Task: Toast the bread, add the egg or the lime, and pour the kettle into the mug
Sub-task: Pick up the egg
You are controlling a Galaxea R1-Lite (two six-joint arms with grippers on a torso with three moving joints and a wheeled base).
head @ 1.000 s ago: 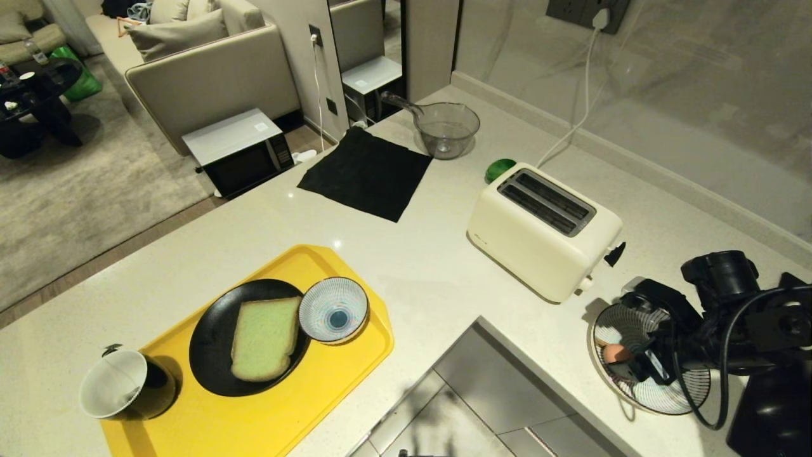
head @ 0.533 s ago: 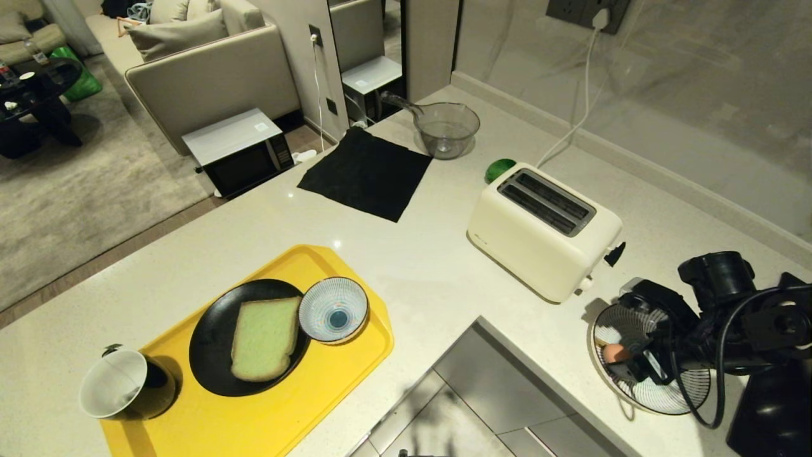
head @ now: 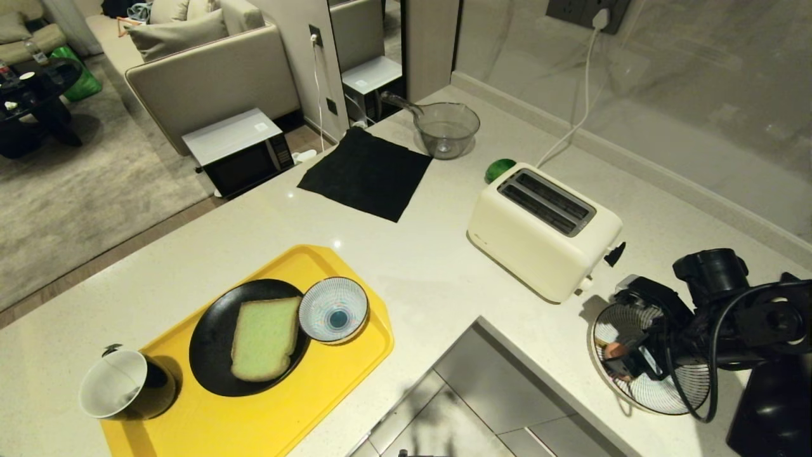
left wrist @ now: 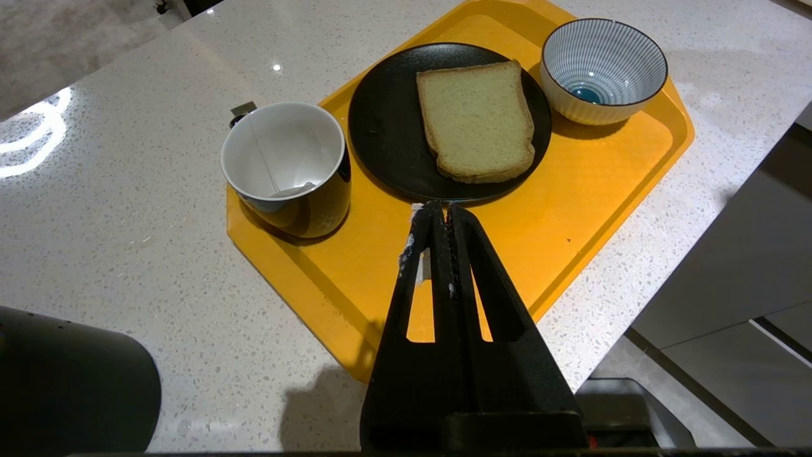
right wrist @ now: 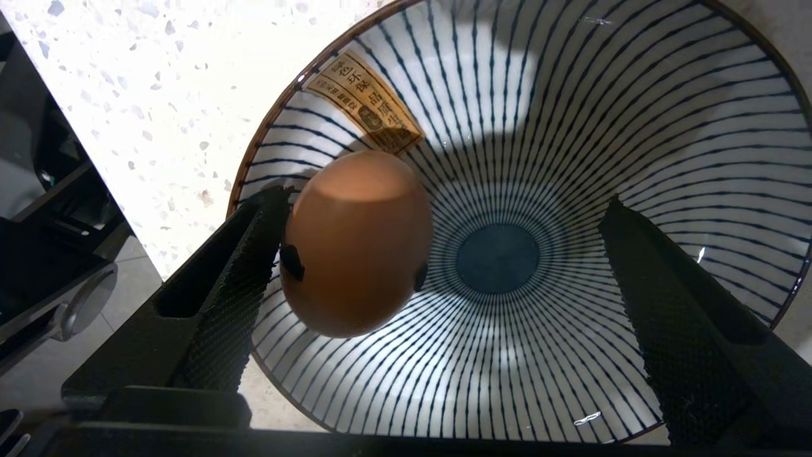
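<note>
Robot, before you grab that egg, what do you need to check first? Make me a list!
1. Right gripper open wide: ok.
2. Egg between the fingers: ok, though it sits right next to one finger and well away from the other, so it is off-centre.
3. Egg resting in the big striped bowl: ok.
4. Small striped bowl on the yellow tray empty and ready for the egg: ok.
5. Left gripper shut and out of the way, above the tray: ok.
6. Is the egg cracked? Cannot tell; only one side shows.
</note>
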